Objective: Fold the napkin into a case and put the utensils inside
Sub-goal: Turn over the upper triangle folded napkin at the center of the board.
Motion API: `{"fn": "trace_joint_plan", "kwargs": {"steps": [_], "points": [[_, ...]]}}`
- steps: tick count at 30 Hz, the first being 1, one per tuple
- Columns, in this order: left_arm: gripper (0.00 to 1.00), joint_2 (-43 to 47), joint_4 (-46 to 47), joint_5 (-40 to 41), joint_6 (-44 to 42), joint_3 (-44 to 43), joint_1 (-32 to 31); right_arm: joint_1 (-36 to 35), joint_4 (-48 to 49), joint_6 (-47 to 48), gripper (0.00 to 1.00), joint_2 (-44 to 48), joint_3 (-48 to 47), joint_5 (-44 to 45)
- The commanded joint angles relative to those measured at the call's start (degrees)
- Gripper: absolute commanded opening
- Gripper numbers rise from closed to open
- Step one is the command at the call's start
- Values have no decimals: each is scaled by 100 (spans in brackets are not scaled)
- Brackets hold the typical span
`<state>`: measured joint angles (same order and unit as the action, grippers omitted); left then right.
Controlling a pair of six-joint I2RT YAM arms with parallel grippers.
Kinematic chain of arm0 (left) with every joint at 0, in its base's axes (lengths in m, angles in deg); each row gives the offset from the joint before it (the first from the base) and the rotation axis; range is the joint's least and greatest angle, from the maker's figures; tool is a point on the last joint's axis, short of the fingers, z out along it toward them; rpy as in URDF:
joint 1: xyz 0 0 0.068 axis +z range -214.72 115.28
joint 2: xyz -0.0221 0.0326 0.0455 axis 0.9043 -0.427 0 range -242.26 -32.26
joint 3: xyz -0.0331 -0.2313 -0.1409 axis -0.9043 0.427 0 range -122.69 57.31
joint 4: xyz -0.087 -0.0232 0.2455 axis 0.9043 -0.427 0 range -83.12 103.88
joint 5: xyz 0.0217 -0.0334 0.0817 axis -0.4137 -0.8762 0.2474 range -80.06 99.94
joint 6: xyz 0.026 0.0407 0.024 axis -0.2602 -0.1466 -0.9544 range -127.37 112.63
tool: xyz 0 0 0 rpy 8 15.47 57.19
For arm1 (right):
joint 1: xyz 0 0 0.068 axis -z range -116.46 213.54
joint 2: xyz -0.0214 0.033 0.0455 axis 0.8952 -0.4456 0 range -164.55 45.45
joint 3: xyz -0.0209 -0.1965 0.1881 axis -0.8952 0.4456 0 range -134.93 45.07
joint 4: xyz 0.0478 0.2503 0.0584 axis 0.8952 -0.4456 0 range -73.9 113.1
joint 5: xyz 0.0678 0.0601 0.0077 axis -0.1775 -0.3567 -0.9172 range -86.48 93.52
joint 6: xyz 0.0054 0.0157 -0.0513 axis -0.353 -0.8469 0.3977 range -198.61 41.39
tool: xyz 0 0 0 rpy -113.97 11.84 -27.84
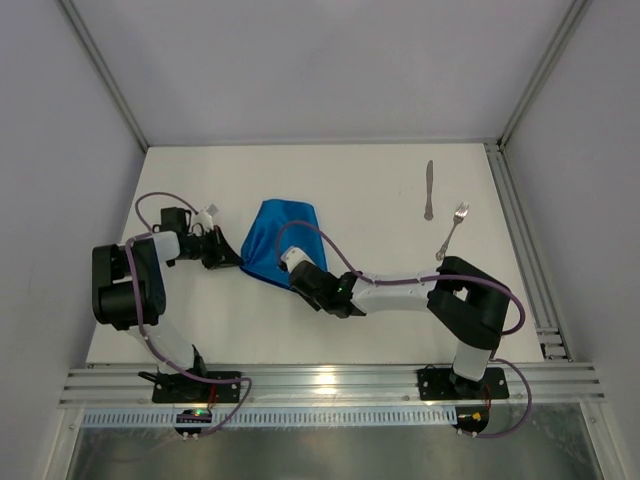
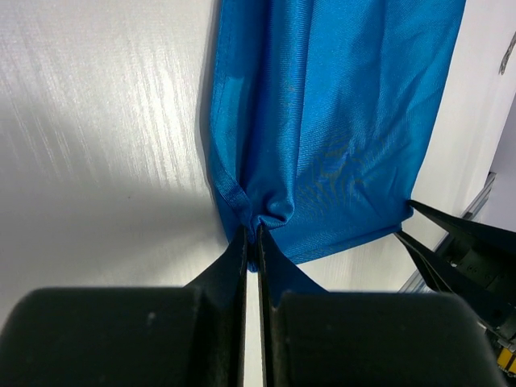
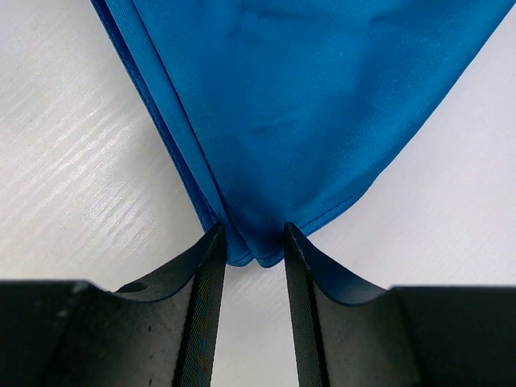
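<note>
The bright blue napkin (image 1: 280,235) lies folded on the white table, narrowing toward its far end. My left gripper (image 1: 236,261) is shut on its near-left corner, and the cloth (image 2: 322,121) bunches at the pinched tips of the left gripper (image 2: 251,235). My right gripper (image 1: 291,268) stands open around the near-right corner; the layered tip of the napkin (image 3: 306,105) lies between the fingers of the right gripper (image 3: 251,235). The knife (image 1: 429,190) and fork (image 1: 453,230) lie far right, away from both grippers. No case shape shows.
An aluminium rail (image 1: 520,240) runs along the table's right edge, and another crosses the near edge by the arm bases. Grey walls enclose the table on the left, back and right. The right gripper's black fingers (image 2: 439,234) show in the left wrist view.
</note>
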<state>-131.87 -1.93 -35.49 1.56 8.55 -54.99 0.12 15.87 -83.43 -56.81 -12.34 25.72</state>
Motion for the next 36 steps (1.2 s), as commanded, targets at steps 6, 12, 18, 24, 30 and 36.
{"fn": "trace_joint_plan", "kwargs": {"steps": [6, 12, 18, 24, 30, 36], "points": [[0, 38, -264, 34, -313, -196, 151, -83, -236, -265, 38, 250, 159, 391], [0, 56, -457, -176, -357, -284, 204, -66, -253, -212, 18, 206, 151, 435], [0, 407, -721, -230, -444, -433, 213, -74, -350, 33, 4, 241, -148, 733], [0, 355, -1002, -107, -804, -468, 213, -22, -253, 165, 4, 338, -51, 673], [23, 144, -1651, 52, -1576, -758, 221, -30, -60, 323, 4, 241, -16, 374], [36, 582, -2189, 472, -2666, -969, 213, 5, 142, 447, 4, 241, 37, 66]]}}
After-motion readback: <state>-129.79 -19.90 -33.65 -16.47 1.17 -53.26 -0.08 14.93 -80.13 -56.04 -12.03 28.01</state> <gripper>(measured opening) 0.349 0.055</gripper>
